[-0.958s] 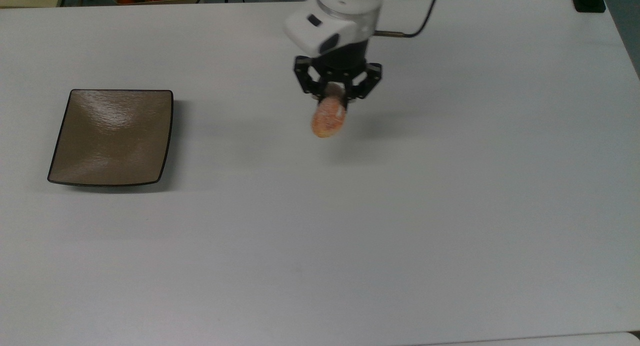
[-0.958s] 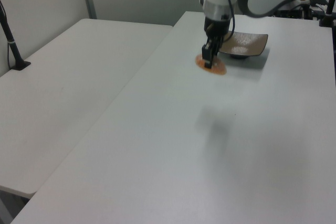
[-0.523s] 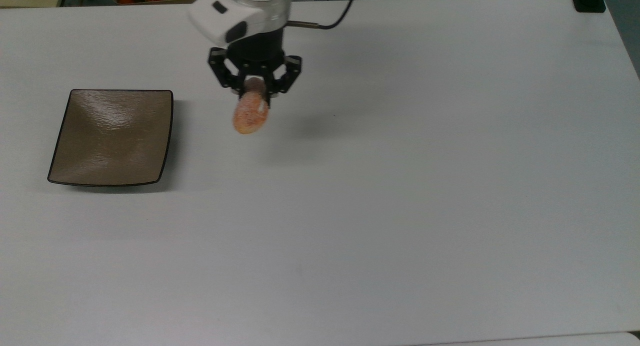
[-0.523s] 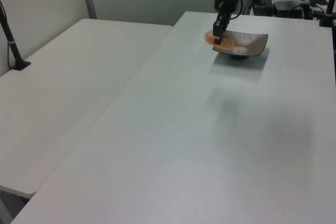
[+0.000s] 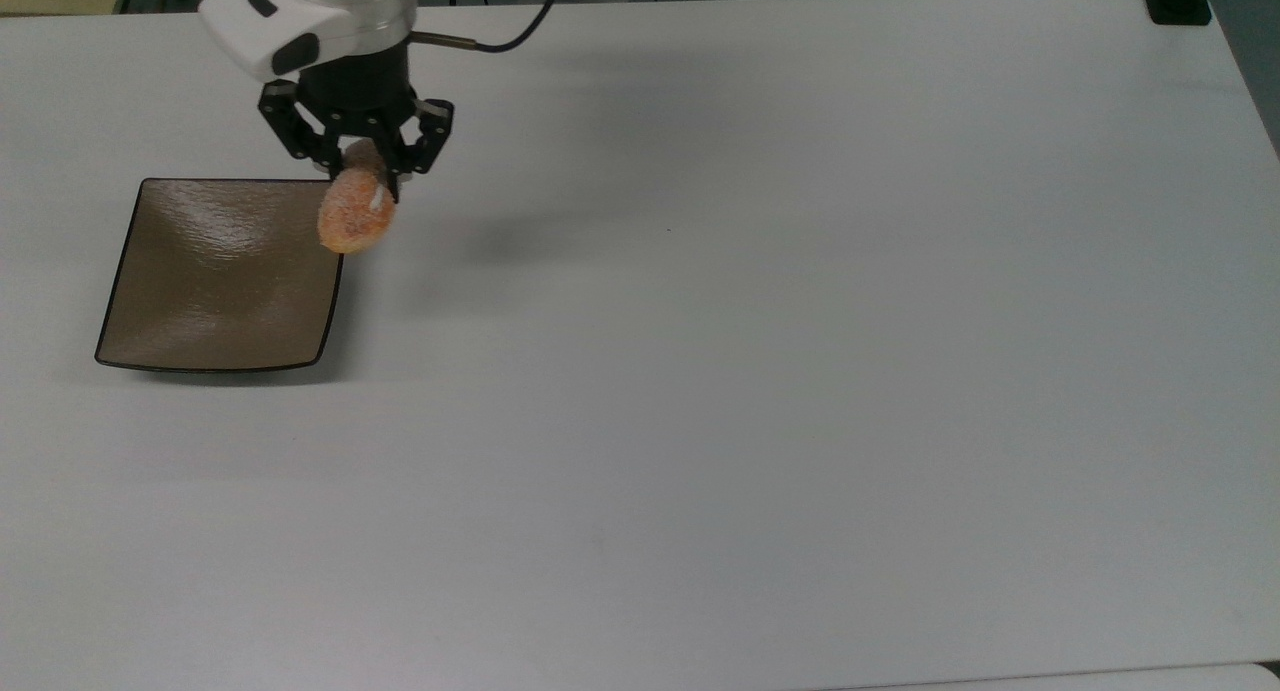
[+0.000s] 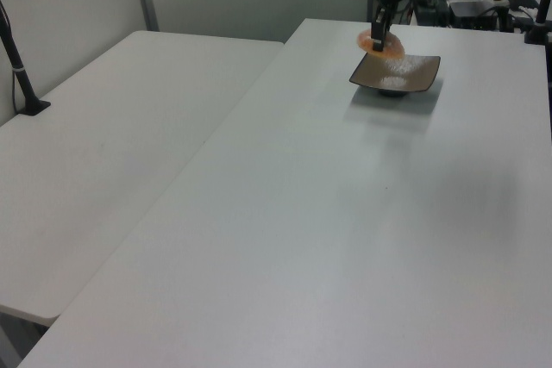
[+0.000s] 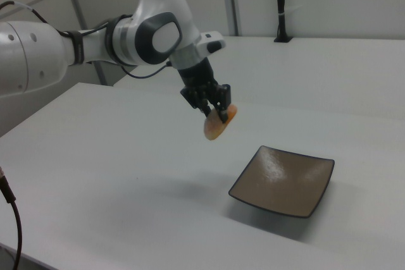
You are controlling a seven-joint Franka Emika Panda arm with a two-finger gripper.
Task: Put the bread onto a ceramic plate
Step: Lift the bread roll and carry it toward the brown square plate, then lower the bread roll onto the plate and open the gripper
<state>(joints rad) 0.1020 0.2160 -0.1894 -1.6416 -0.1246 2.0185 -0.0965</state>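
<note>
The orange-brown bread point(image 5: 354, 217) hangs in the air from my gripper point(image 5: 362, 176), which is shut on its upper end. In the top view it overlaps the upper right corner of the square brown ceramic plate point(image 5: 200, 291). The right view shows the bread point(image 7: 218, 124) held well above the table, up and to the left of the plate point(image 7: 291, 184). In the left view the bread point(image 6: 380, 42) hangs by the plate's point(image 6: 414, 77) far left corner, under the gripper point(image 6: 378, 39).
The plate sits on a wide white table point(image 5: 760, 391). A black clamp point(image 5: 1178, 1) stands at the table's far right corner in the top view. A second white table point(image 6: 112, 127) adjoins on the left view's left.
The arm has carried the bread leftward in the top view, from the table's middle to the plate's upper right corner. The grip and the plate are unchanged.
</note>
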